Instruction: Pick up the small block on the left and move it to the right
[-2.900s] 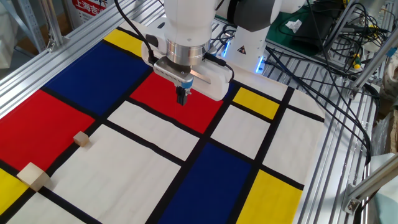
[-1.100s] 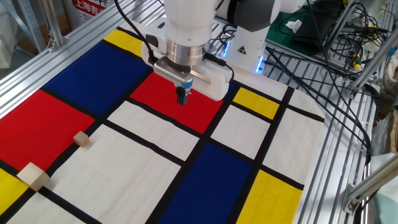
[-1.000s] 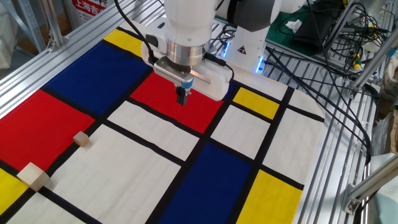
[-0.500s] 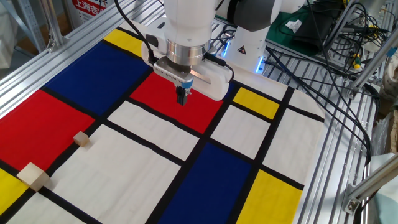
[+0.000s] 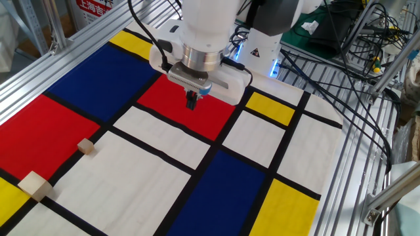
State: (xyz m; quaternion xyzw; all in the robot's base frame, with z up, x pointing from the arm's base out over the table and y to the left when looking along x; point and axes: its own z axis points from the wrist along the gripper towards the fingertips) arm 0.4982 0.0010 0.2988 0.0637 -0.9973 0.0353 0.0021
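Observation:
The small block [image 5: 86, 146] is a tiny light-brown wooden cube. It lies on the black line between the red panel and a white panel at the left. My gripper [image 5: 191, 103] hangs over the red panel at the middle of the table, far to the right of and behind the block. Its fingers are together and hold nothing.
A larger, paler wooden block [image 5: 35, 186] lies at the front left edge. The mat has red, blue, yellow and white panels. Aluminium rails [image 5: 39, 65] frame the table. The arm's base [image 5: 262, 49] and cables [image 5: 354, 39] are at the back right.
The arm's wrist has turned a little in place. The fingertips stay over the same red panel. Both blocks have not moved.

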